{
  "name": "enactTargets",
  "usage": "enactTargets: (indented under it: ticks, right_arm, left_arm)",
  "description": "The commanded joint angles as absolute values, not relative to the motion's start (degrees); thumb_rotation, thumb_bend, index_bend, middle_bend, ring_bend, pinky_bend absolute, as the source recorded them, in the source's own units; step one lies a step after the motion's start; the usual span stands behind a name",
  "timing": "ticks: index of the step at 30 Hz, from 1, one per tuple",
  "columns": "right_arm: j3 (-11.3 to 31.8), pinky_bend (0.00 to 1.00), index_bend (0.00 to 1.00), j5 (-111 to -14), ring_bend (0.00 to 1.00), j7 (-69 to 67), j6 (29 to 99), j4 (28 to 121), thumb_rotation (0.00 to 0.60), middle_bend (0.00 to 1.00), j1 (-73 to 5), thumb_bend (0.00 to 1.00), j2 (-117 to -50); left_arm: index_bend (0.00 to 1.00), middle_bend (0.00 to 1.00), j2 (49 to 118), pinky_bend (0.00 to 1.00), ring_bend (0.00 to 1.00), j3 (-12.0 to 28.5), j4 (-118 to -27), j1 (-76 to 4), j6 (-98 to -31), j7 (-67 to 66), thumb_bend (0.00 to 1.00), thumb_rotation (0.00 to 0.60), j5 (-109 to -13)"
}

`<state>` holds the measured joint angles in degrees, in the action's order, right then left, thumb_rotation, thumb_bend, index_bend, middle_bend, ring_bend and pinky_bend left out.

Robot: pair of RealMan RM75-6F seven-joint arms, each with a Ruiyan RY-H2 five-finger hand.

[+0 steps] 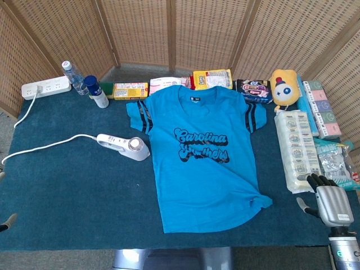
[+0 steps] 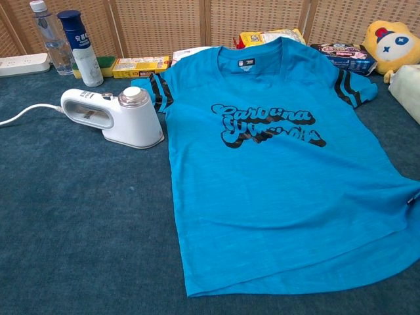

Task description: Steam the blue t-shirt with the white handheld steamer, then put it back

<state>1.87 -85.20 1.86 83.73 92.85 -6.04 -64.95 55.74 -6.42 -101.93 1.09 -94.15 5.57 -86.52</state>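
Steamer (image 1: 124,146) lies beside t-shirt's (image 1: 205,157) left edge.

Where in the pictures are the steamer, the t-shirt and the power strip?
steamer (image 2: 111,117), chest view, on its white body.
t-shirt (image 1: 206,169), head view, below the lettering.
power strip (image 1: 46,88), head view, on its top face.

Both views are bright and evenly lit, with soft, diffuse light that seems to fall from above. Shadows stay faint and short, a thin one under the steamer (image 2: 113,117). Focus is sharp throughout, with no glare; the chest view looks slightly stretched toward its edges.
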Motion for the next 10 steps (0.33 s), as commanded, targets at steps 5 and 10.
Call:
enactTargets:
  ticks: [5,10]
  right_arm:
    - [2.0,0.35,0.34,-84.8,0.33,2.5,83.3,93.0,0.6,0.35,-5.9,0.31,-64.8]
    - [2.2,0.36,0.34,-84.5,0.33,2.8,83.0,93.1,0.6,0.35,-5.9,0.31,-65.0]
  left_arm:
    - [0.01,0.05,55.7,0.16,0.0,-5.7,-102.1,0.8,-92.2,5.5,0.22,0.6,-86.3]
    - [0.01,0.05,55.9,0.16,0.0,-5.0,-102.5,0.4,-90.6,5.2,0.22,0.6,-86.2]
